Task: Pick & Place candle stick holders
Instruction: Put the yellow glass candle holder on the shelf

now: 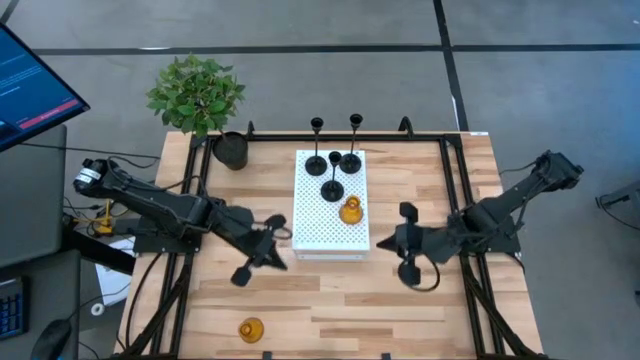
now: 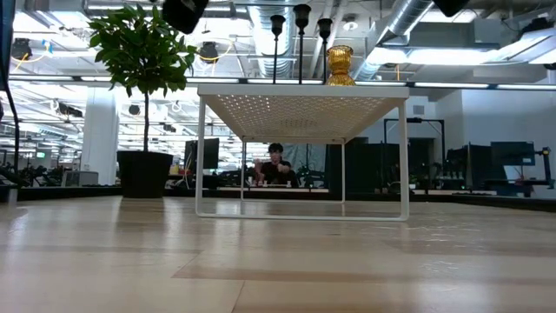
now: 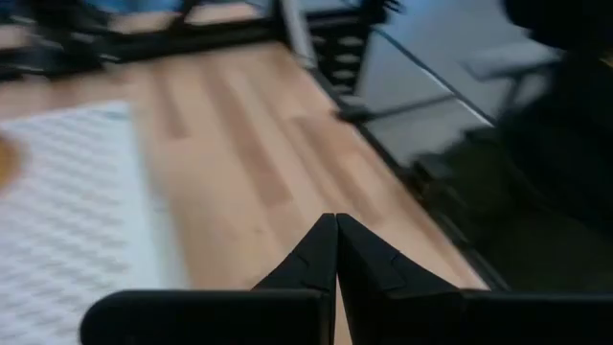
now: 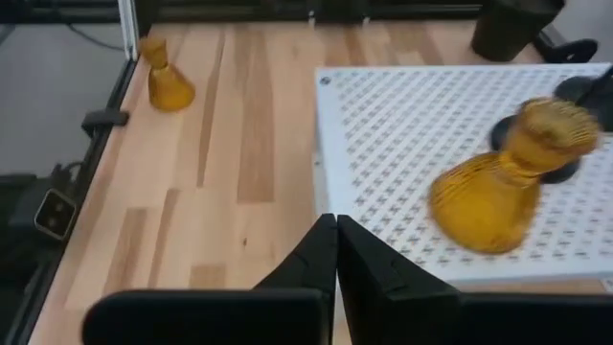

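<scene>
We've got a wood table [image 1: 400, 290] carrying a white rack [image 1: 330, 235], plant pot [image 1: 231, 150], and one amber holder [image 1: 250, 329].

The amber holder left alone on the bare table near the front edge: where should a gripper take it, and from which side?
Probably at the narrow neck above the flared base. The amber holder stands upright on the table, nothing beside it, so coming straight down with fingers either side of the neck looks safest. The left gripper is nearer than the right gripper; both are shut and would need opening first.

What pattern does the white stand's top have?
A grid of small perforated holes across the white stand, clearest in the right wrist view.
</scene>
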Controlling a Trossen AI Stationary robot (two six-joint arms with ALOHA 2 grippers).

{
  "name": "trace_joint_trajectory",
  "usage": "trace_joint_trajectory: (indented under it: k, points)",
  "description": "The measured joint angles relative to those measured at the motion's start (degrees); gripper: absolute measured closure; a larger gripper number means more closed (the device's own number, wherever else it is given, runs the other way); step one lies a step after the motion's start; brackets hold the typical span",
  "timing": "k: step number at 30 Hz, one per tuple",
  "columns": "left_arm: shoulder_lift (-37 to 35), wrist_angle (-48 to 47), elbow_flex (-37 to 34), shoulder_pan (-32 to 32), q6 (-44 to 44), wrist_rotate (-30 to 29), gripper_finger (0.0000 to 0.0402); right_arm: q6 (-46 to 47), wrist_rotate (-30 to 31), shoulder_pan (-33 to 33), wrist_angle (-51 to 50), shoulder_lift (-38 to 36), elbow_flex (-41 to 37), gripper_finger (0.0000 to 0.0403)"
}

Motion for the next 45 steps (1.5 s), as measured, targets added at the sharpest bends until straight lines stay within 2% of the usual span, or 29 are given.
trace_joint_trajectory:
  k: [5,13,15,22,27,32,35,40,45]
  points:
    - [0.0,-2.3,0.0,-5.88,-2.38,0.82,0.0395,2.97,1.38,2.34,0.57,3.84,-0.02,0.0402]
    - [0.0,-10.3,0.0,-16.79,-30.78,1.51,0.0395,6.55,4.23,3.49,0.68,8.41,-0.02,0.0401]
    - [0.64,-10.47,-0.01,-20.29,-34.62,1.42,0.0395,6.55,4.38,3.31,0.88,9.26,-0.02,0.0402]
    - [7.46,-8.03,-0.02,-32.67,-38.66,-11.19,0.0397,6.12,6.92,2.44,1.15,9.51,-0.04,0.0402]
    - [15.73,0.31,-0.02,-37.74,-38.71,-13.56,0.0397,5.63,6.96,2.61,2.96,9.44,-0.02,0.0402]
    - [22.69,10.32,-0.02,-39.36,-38.66,-13.88,0.0396,5.48,6.94,2.61,5.87,9.46,-0.03,0.0402]
    - [26.6,15.27,0.0,-39.73,-38.65,-16.32,0.0396,5.49,6.94,2.93,7.47,9.46,-0.02,0.0402]
    - [31.6,17.58,0.02,-39.82,-41.58,-21.54,0.0398,5.5,7.08,3.9,9.16,9.46,-0.04,0.0403]
    - [33.33,17.59,0.0,-39.81,-43.18,-26.38,0.0398,5.5,8.44,5.44,10.68,9.46,-0.02,0.0403]
